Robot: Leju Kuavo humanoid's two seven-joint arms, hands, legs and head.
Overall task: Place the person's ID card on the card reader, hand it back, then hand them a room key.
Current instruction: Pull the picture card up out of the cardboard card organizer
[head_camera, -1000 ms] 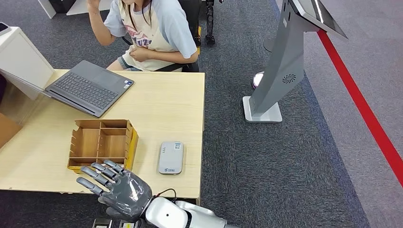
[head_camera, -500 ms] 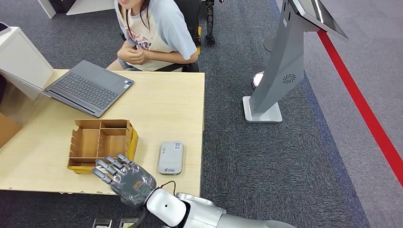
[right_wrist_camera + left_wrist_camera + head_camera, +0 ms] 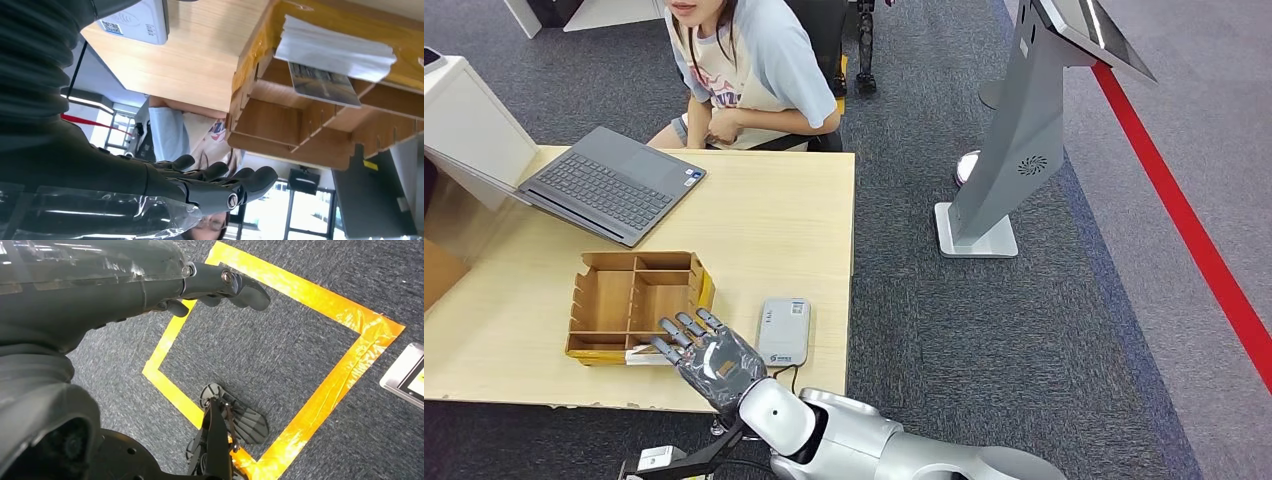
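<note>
- The card reader (image 3: pixel 784 331), a flat grey device, lies on the bench (image 3: pixel 764 220) just beside the right hand (image 3: pixel 709 360), on its little-finger side and a little ahead of its knuckles, not touching it.
- The wooden organiser box (image 3: pixel 636 300) stands just in front of the fingertips (image 3: pixel 686 325); the right hand sits at the box's near corner, over the near edge of the bench.
- In the right wrist view a stack of white cards (image 3: pixel 335 49) and a printed card (image 3: pixel 324 85) sit in the slots of that box, ahead of the hand and apart from it.
- The right hand holds nothing: its fingers are stretched out and slightly apart, back of the hand upward, pointing toward the box.
- Whether the fingertips touch the box's rim cannot be told.
- The left hand (image 3: pixel 220 285) shows in the left wrist view above grey carpet marked with a square of orange floor tape (image 3: pixel 320 390); its fingers look loosely curled with nothing in them, but how far they are closed cannot be told.
- A person (image 3: pixel 739 70) sits at the far side of the bench, well beyond the right hand, with a laptop (image 3: pixel 614 180) lying open past the box.
</note>
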